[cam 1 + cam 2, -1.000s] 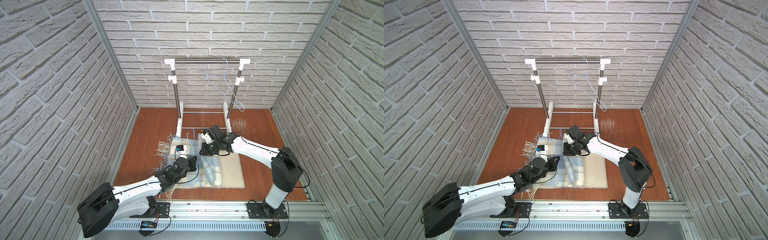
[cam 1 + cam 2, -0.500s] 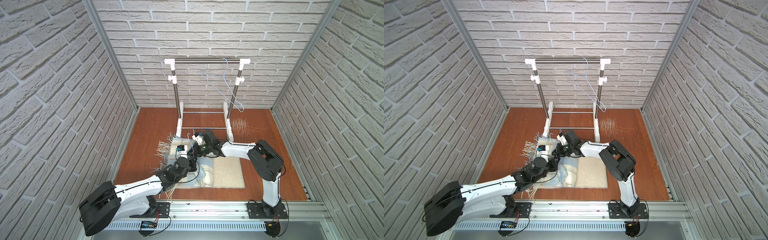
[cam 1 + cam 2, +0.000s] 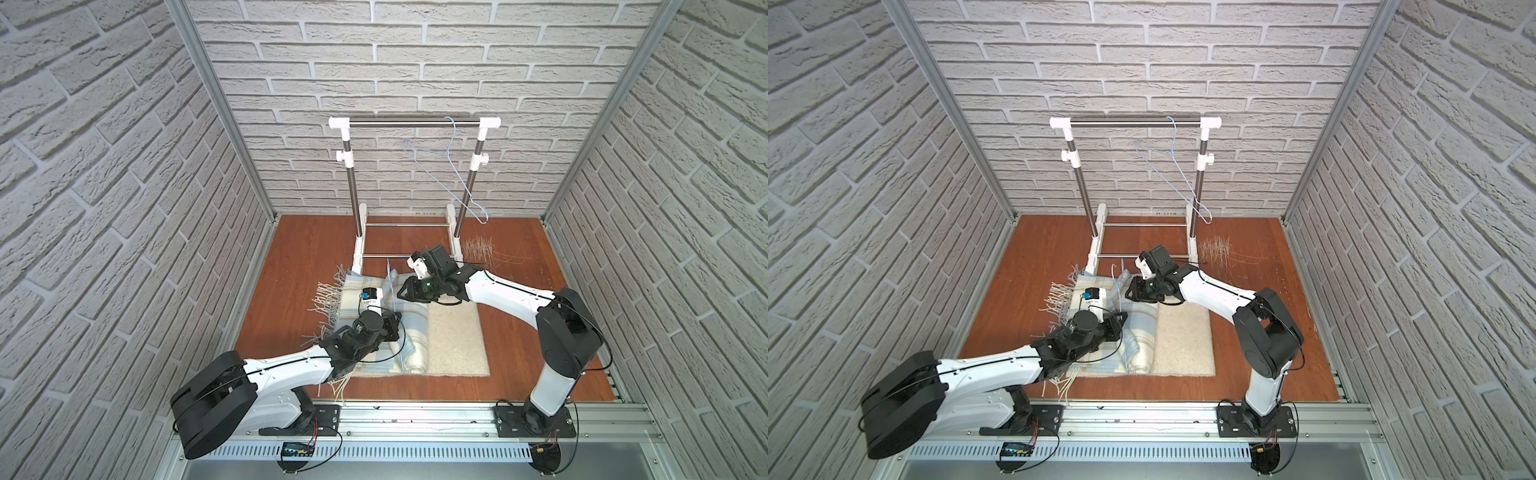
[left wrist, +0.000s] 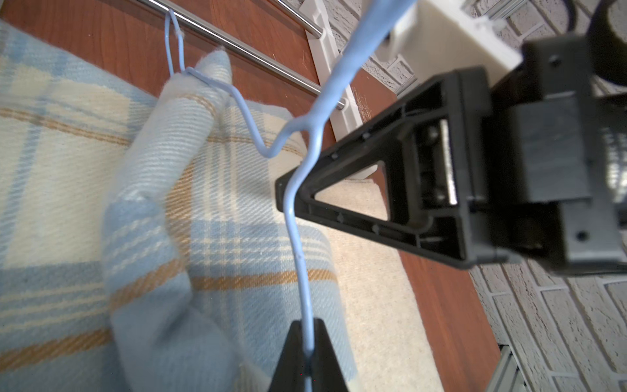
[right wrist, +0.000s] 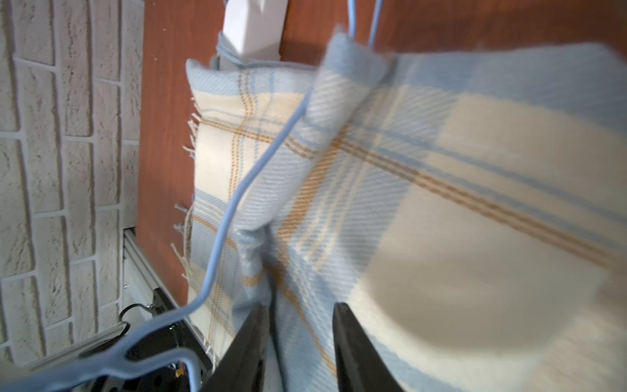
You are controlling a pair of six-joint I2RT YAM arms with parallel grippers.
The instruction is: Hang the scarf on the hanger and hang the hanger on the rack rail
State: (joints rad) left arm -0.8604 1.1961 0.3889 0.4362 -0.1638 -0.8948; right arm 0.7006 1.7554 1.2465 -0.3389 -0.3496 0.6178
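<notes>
The right gripper [image 5: 300,314] has just parted its jaws, releasing the pale-blue plaid woollen scarf [image 5: 441,163] on the beige mat [image 3: 453,345] — one fold seems draped over the light-blue wire hanger [image 4: 298,237] pinched in the left gripper [image 4: 307,327], so lifting can follow.

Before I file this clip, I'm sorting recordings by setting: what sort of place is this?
Probably a staged robot test cell, not a real room: brick-pattern wall panels set in an aluminium frame, two arms bolted to a metal rail, and a small garment rack on the wood-look floor.
</notes>
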